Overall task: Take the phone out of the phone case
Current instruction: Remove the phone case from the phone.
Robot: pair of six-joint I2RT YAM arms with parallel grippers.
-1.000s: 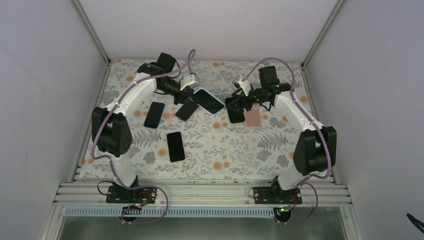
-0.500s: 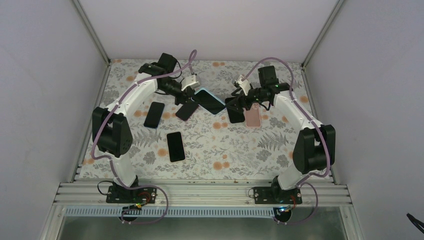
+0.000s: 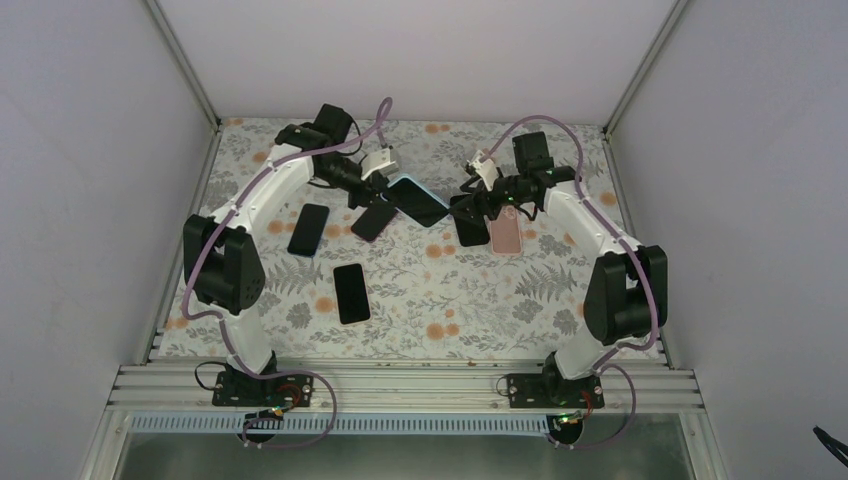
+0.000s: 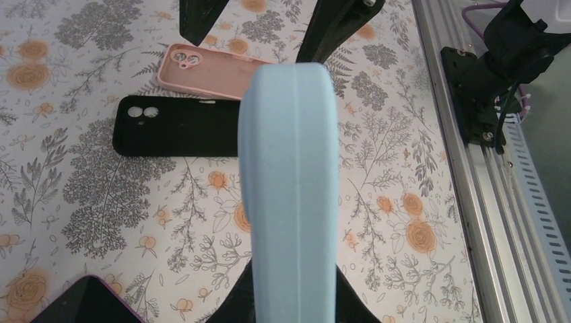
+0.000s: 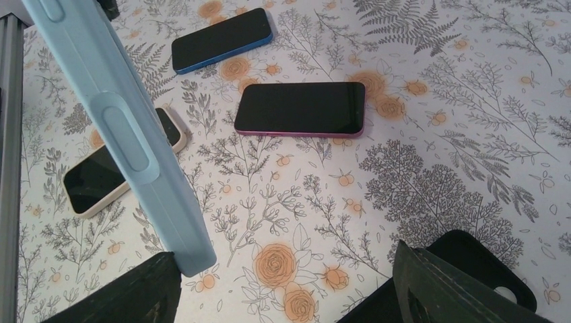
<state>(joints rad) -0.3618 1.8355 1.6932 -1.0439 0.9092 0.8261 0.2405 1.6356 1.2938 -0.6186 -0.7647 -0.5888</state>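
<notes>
The phone in its light blue case (image 3: 417,200) is held off the table, tilted. My left gripper (image 3: 383,190) is shut on it; in the left wrist view the case's edge (image 4: 289,182) rises from between my jaws (image 4: 291,303). My right gripper (image 3: 472,197) is open at the phone's right end. In the right wrist view the case (image 5: 128,141) slants down to just beside my left finger (image 5: 128,296), and the wide gap of the gripper (image 5: 289,286) holds nothing. The phone's screen faces away in both wrist views.
An empty black case (image 3: 470,228) and an empty pink case (image 3: 506,236) lie under the right gripper. A purple-edged phone (image 3: 375,219), a blue phone (image 3: 308,229) and a cream-edged phone (image 3: 351,293) lie on the floral table (image 3: 450,300). An aluminium rail (image 4: 464,168) runs along the front.
My right gripper has shifted slightly left, closer to the end of the blue-cased phone. The left gripper and the phone have stayed almost still.
</notes>
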